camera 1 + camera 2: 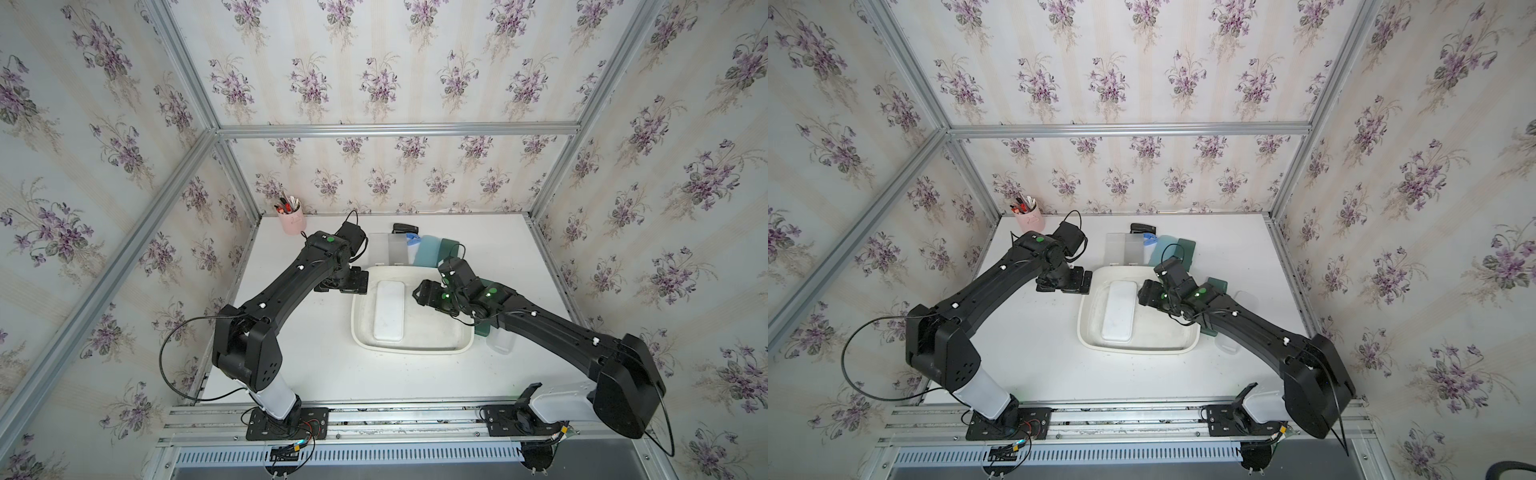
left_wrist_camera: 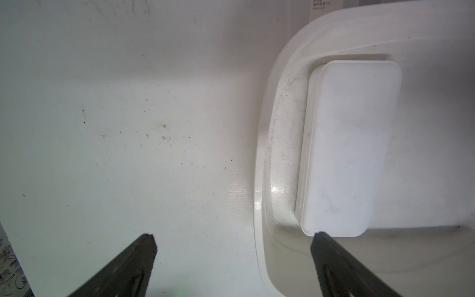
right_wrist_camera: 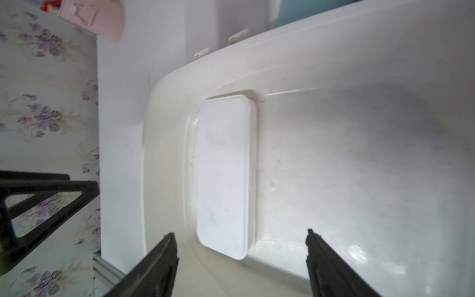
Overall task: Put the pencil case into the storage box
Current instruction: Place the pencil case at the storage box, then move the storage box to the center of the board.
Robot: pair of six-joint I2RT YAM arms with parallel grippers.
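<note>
The pencil case (image 1: 388,311) lies flat inside the storage box (image 1: 436,328), along the box wall nearest the left gripper (image 2: 233,234). The right gripper (image 3: 240,234) hangs over the box with jaws apart and empty; the left one, wide open, is just outside the box rim. I think a low finger could catch the case or rim when leaving and drag the box.

Walls (image 1: 395,62) at nine, twelve and three o'clock wear pale striped paper with purple flower sprays, aluminium rails (image 1: 395,129) edging a white tabletop (image 1: 324,365).
</note>
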